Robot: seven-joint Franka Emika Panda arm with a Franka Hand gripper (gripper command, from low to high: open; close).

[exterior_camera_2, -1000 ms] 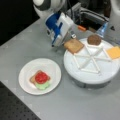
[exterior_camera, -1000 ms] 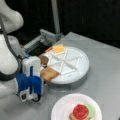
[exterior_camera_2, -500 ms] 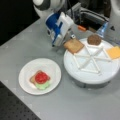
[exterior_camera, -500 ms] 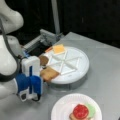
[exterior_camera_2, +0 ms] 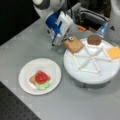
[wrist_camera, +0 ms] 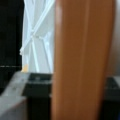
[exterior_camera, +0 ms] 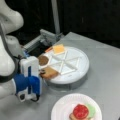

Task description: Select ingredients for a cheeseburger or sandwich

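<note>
The end effector [exterior_camera_2: 67,40] sits at the edge of the white divided tray [exterior_camera_2: 93,75], closed on the tan bread square [exterior_camera_2: 74,45], whereas it was wide open a second ago; it has closed since then. In the wrist view the bread square [wrist_camera: 82,60] fills most of the frame as a tall orange-brown slab, with the fingertips showing on both sides. In a front view the end effector [exterior_camera: 41,73] touches the bread's near corner, its fingers mostly hidden behind the blue and white housing. The brown patty [exterior_camera_2: 94,39] and orange cheese square [exterior_camera_2: 114,52] lie at the tray's rim. On the white plate [exterior_camera_2: 26,75], on the worktop [exterior_camera_2: 75,105], rests a stack of bread, green lettuce [exterior_camera_2: 42,85] and red tomato disc [exterior_camera_2: 41,77]; the bottom slice is largely covered.
</note>
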